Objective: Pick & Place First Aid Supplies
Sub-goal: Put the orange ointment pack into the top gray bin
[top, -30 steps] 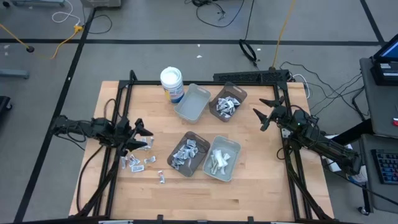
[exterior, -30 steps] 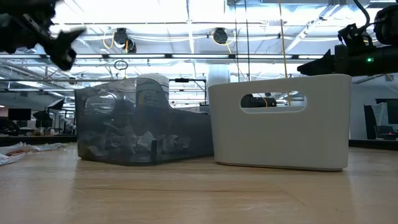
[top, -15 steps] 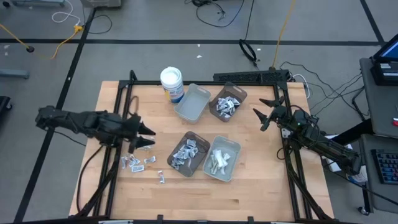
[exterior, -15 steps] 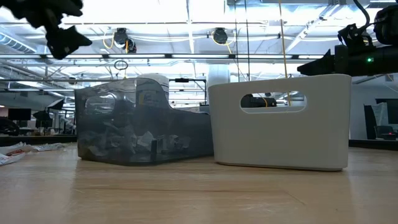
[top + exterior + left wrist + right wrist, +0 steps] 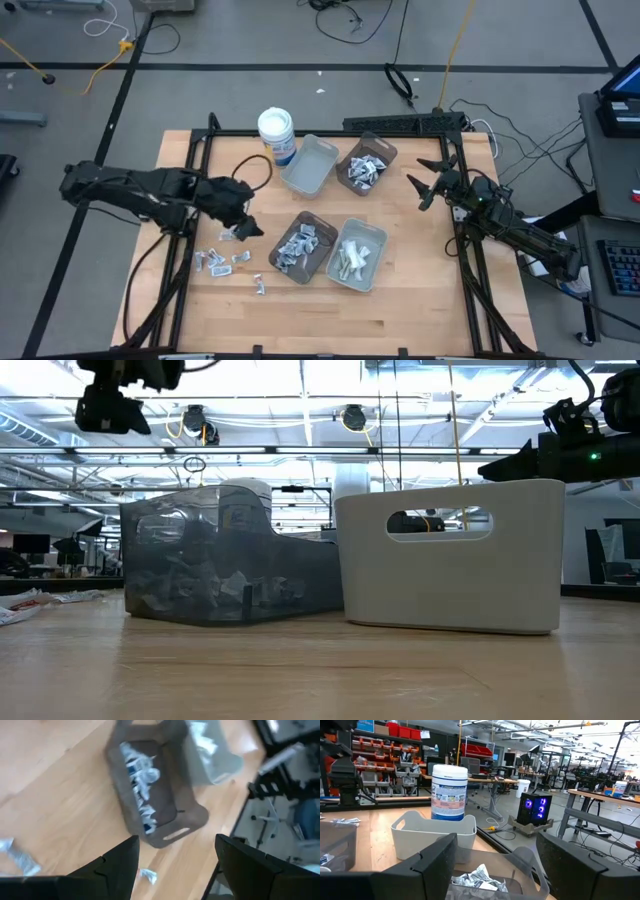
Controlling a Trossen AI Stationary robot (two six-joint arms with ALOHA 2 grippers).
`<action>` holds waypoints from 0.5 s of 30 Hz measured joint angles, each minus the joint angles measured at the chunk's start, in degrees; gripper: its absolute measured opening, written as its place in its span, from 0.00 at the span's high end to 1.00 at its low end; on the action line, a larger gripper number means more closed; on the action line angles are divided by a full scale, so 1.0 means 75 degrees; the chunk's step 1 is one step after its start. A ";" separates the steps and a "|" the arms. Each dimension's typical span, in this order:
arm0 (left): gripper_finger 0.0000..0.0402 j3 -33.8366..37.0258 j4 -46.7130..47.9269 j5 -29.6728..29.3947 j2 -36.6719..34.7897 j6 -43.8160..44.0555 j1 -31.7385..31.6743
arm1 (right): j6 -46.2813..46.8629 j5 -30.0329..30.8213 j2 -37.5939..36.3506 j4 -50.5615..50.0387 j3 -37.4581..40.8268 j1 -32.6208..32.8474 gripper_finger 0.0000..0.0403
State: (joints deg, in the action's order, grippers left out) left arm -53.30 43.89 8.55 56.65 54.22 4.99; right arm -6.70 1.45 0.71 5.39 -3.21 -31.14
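Note:
Several small white and silvery first aid supplies (image 5: 222, 261) lie loose on the wooden table near its left side; more fill the brown tray (image 5: 303, 245), the grey tray (image 5: 356, 254) and the far brown tray (image 5: 366, 165). My left gripper (image 5: 244, 228) hangs open above the table between the loose packets and the near brown tray (image 5: 155, 805), slanting down, nothing between its fingers. My right gripper (image 5: 424, 190) waits open at the table's right side, pointing about level toward the far trays.
A white round tub (image 5: 277, 131) with a blue label stands at the far middle beside a grey tray (image 5: 309, 165). Black frame rails (image 5: 190, 180) run along the table's left and right sides. Bare wood lies along the near edge.
My left gripper has stayed well above the table and swung toward the trays on the right, tipping from about level to slanting downward and rolling about its own axis. Its fingers stay apart. The packets and trays have not moved.

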 joint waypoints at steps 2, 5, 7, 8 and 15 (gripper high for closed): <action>0.34 -0.0203 0.0269 0.0101 0.0265 0.0346 -0.0196 | 0.0000 0.0000 0.0000 0.0000 0.0001 0.0000 0.33; 0.34 -0.0416 0.0693 0.0251 0.0569 0.0788 -0.0503 | 0.0000 0.0000 0.0000 0.0000 -0.0001 0.0000 0.33; 0.34 -0.0486 0.1054 0.0286 0.0739 0.1070 -0.0686 | 0.0000 0.0000 0.0000 0.0000 0.0000 0.0000 0.33; 0.34 -0.0487 0.1269 0.0319 0.0813 0.1216 -0.0786 | 0.0000 0.0000 0.0000 -0.0002 -0.0001 0.0000 0.33; 0.34 -0.0484 0.2813 0.0112 0.1307 0.1787 -0.1255 | 0.0000 0.0000 0.0003 -0.0001 0.0001 0.0000 0.34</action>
State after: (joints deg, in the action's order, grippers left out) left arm -56.93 64.99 9.38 66.46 67.63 -4.43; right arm -6.70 1.45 0.73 5.38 -3.21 -31.14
